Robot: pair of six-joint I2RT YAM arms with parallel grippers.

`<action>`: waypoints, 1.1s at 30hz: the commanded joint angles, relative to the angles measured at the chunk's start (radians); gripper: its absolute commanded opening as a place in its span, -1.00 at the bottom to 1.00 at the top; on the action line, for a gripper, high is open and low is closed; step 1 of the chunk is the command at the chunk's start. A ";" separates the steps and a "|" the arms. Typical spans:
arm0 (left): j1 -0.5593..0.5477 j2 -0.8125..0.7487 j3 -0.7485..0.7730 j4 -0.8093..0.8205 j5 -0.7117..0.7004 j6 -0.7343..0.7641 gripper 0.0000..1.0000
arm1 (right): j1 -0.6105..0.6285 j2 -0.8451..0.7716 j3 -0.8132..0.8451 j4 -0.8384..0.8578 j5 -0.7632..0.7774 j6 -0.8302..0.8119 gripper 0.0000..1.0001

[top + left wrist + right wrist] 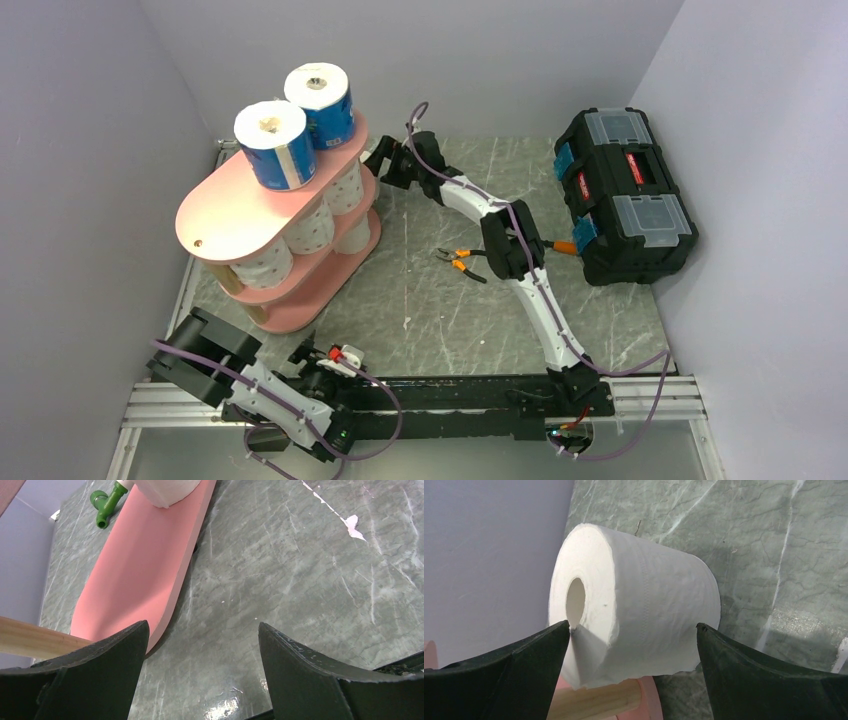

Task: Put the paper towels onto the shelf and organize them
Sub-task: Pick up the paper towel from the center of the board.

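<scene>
Pink three-tier oval-board shelf on grey marbled surface, plain white paper towel roll at its far end (hollow core showing), right end effector spread wide before it, left end effector open, empty.

A robot test cell in a lab, not a lived-in room: bare pale walls box in a grey marble-look worktop on the left, far and right. The left arm and right arm are bolted to an aluminium rail along the near edge, trailing purple cables. A black toolbox and orange-handled pliers lie to the right, and a pink shelf of paper towels stands on the left
</scene>
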 commanded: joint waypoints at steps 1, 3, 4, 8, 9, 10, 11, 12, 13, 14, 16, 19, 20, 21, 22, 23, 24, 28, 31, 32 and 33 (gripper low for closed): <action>0.004 -0.019 -0.005 0.007 -0.008 -0.535 0.73 | -0.013 -0.062 0.037 0.057 -0.011 0.032 1.00; 0.005 -0.021 -0.007 0.008 -0.009 -0.535 0.73 | -0.017 -0.047 0.051 0.071 -0.024 0.049 1.00; 0.005 -0.021 -0.008 0.009 -0.010 -0.535 0.73 | -0.017 -0.040 0.052 0.081 -0.026 0.063 1.00; 0.004 -0.024 -0.011 0.012 -0.012 -0.535 0.73 | -0.018 -0.009 0.102 0.057 -0.021 0.074 1.00; 0.004 -0.025 -0.013 0.013 -0.013 -0.535 0.73 | -0.019 0.005 0.125 0.042 -0.022 0.073 1.00; 0.005 -0.027 -0.014 0.014 -0.014 -0.535 0.73 | -0.018 0.018 0.145 0.023 -0.024 0.071 1.00; 0.004 -0.027 -0.015 0.015 -0.015 -0.535 0.73 | -0.019 0.028 0.162 0.012 -0.025 0.071 1.00; 0.004 -0.028 -0.015 0.015 -0.015 -0.535 0.73 | -0.019 0.039 0.176 0.001 -0.026 0.070 1.00; 0.004 -0.029 -0.016 0.017 -0.016 -0.535 0.73 | -0.018 0.046 0.186 -0.009 -0.027 0.070 0.99; 0.005 -0.029 -0.017 0.018 -0.018 -0.536 0.73 | -0.018 0.054 0.192 -0.014 -0.033 0.068 1.00; 0.005 -0.031 -0.019 0.019 -0.018 -0.535 0.73 | -0.016 0.060 0.187 -0.013 -0.042 0.067 0.99; 0.008 -0.029 -0.020 0.020 -0.021 -0.534 0.74 | -0.008 0.071 0.203 -0.039 -0.044 0.038 0.99; 0.008 -0.029 -0.020 0.020 -0.021 -0.534 0.74 | -0.005 0.078 0.216 -0.054 -0.042 0.028 0.99; 0.009 -0.031 -0.020 0.020 -0.021 -0.534 0.74 | -0.004 0.084 0.226 -0.069 -0.043 0.022 0.99; 0.008 -0.030 -0.019 0.019 -0.021 -0.534 0.74 | -0.003 0.092 0.230 -0.079 -0.042 0.017 0.99; 0.009 -0.030 -0.018 0.018 -0.022 -0.534 0.74 | -0.002 0.094 0.229 -0.087 -0.041 0.014 0.99; 0.009 -0.030 -0.018 0.018 -0.022 -0.534 0.74 | -0.003 0.093 0.226 -0.089 -0.037 0.011 0.99; 0.009 -0.027 -0.016 0.015 -0.020 -0.534 0.74 | -0.002 0.090 0.207 -0.127 -0.024 -0.003 0.92; 0.008 -0.026 -0.016 0.014 -0.019 -0.534 0.74 | -0.006 0.071 0.157 -0.104 -0.017 0.018 0.81; 0.008 -0.026 -0.015 0.012 -0.022 -0.534 0.74 | -0.010 0.067 0.140 -0.099 -0.022 0.034 0.76; 0.009 -0.026 -0.014 0.012 -0.020 -0.536 0.74 | -0.013 0.063 0.126 -0.076 -0.031 0.050 0.71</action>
